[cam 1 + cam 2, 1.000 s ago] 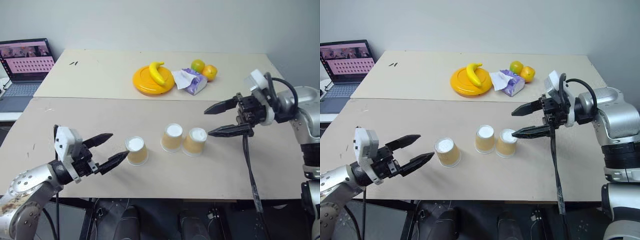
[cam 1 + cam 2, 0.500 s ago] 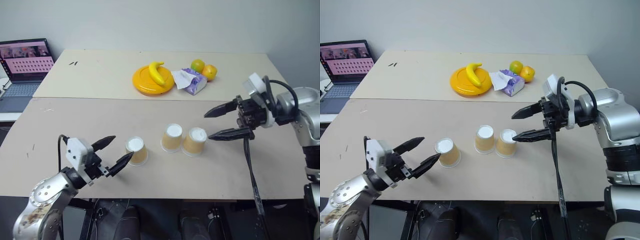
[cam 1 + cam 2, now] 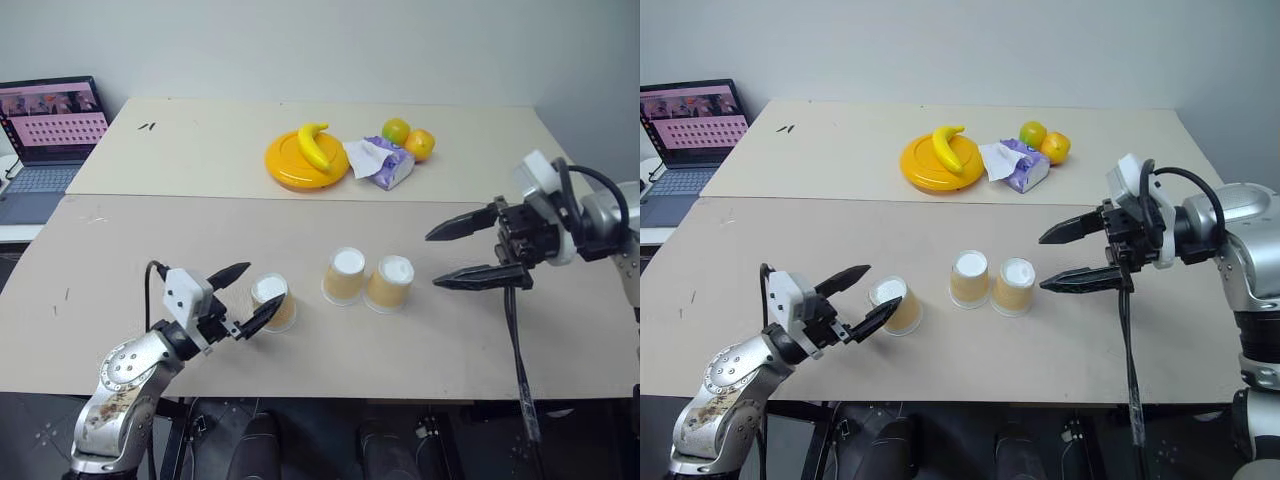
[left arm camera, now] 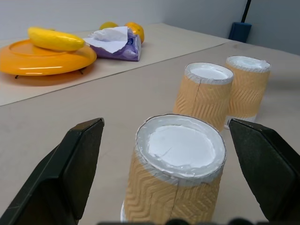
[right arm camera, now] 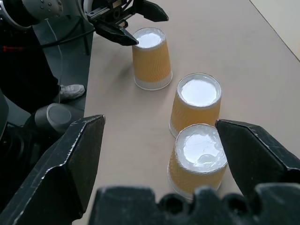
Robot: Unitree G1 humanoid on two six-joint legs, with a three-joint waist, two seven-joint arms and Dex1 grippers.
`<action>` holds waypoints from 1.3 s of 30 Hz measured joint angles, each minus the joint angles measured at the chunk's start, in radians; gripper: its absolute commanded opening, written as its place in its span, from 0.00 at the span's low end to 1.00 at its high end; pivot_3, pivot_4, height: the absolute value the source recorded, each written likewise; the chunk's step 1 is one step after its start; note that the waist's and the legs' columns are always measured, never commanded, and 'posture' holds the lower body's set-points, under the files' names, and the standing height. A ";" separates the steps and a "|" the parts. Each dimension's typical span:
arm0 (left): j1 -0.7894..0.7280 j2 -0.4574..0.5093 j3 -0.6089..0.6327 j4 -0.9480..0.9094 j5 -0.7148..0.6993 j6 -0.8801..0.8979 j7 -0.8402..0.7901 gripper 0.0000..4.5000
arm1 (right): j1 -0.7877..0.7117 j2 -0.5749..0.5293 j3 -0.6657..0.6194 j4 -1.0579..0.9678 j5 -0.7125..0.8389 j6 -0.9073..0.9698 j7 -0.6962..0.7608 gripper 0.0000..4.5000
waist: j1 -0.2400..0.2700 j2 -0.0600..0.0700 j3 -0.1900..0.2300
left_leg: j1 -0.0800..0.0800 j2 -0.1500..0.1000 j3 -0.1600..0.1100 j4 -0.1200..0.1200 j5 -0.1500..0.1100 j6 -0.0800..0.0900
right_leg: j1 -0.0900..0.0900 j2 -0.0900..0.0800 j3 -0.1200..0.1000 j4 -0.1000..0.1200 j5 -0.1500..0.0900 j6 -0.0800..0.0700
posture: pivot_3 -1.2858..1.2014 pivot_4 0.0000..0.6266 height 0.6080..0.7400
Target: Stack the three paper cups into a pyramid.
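I have the surface (image 3: pixel 150 240) in front of me, with two cups (image 3: pixel 345 275) (image 3: pixel 390 283) standing upside down, touching side by side near its middle. The third cup (image 3: pixel 272 302), also upside down, stands apart to their left. My left tool (image 3: pixel 250 298) is spread wide, one finger on each side of that lone cup, not pinching it. My right tool (image 3: pixel 478 250) hangs spread and empty just right of the pair. My worry: closing off-centre could tip or crush the light cup, or a finger could shove it away.
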 measured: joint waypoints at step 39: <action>-0.701 0.073 -0.084 0.295 -0.001 0.120 -0.090 0.68 | 0.167 -0.065 -0.149 -0.151 0.079 0.072 -0.149 1.00 | 0.011 0.000 0.000 | -0.002 -0.001 -0.001 0.000 0.000 0.000 | 0.000 0.000 -0.001 -0.001 0.000 0.002 | 0.52 0.24 0.94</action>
